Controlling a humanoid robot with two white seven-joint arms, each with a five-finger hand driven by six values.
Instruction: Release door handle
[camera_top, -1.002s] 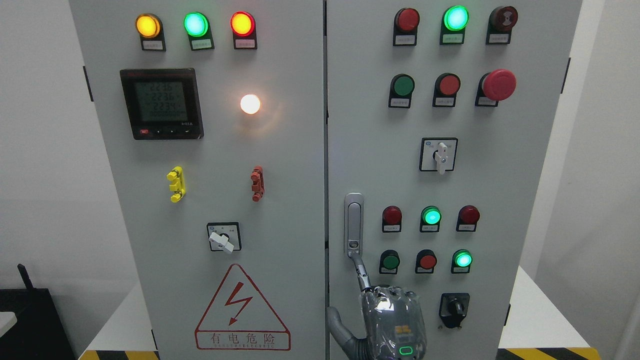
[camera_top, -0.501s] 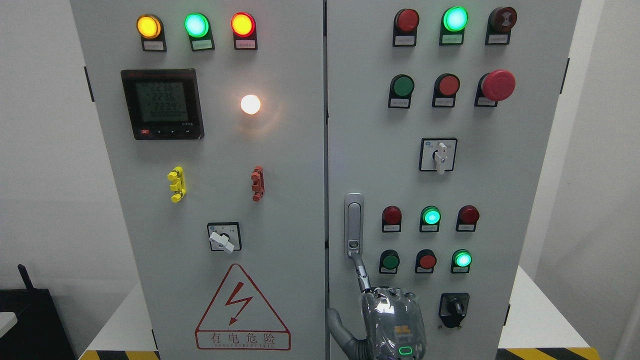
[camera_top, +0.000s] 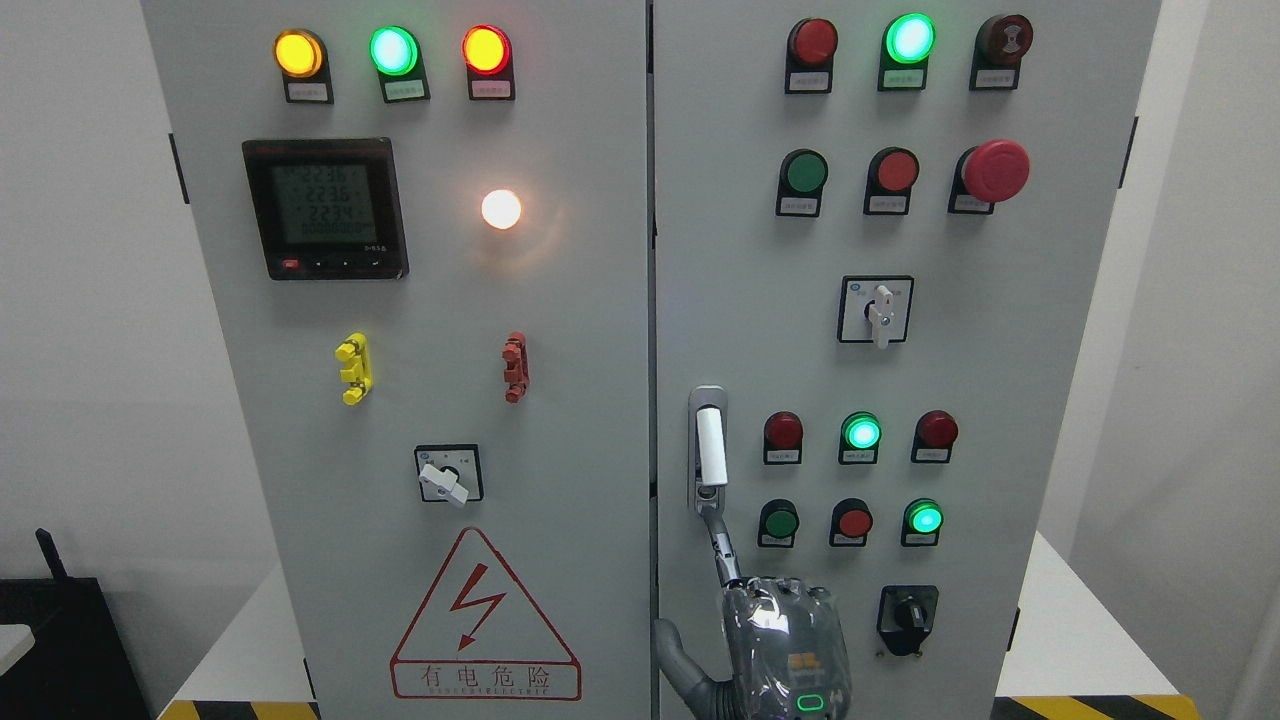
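The door handle is a vertical silver lever in a recessed plate on the left edge of the cabinet's right door. Its lever now stands out from the plate and looks bright white. My right hand comes up from the bottom edge, back toward the camera. Its index finger is stretched up and its tip touches the round button at the handle's lower end. The thumb sticks out to the left near the door gap. The other fingers are curled down and hold nothing. The left arm is out of view.
Pilot lights, push buttons, a red mushroom stop button and rotary switches cover the right door. The left door carries a meter, yellow and red clips and a warning triangle. A black knob sits right of my hand.
The handle's lever has sprung out of its recess and now shows bright white. My right hand and its index finger have stayed in place.
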